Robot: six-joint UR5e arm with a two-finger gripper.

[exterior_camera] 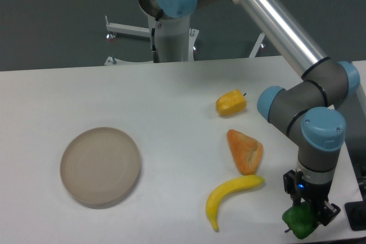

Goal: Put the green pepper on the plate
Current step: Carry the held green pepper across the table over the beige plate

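At the white desk's (171,95) near right corner, the black two-finger hand (309,212) pinches the glossy green pepper (299,221) (stem pointing lower left), well apart from the round beige-grey plate (100,167).

Backdrop: dark grey-green floor (51,21) | Furniture: white table (114,95), white metal stand (128,30) behind its far edge | Light: even, soft, diffuse
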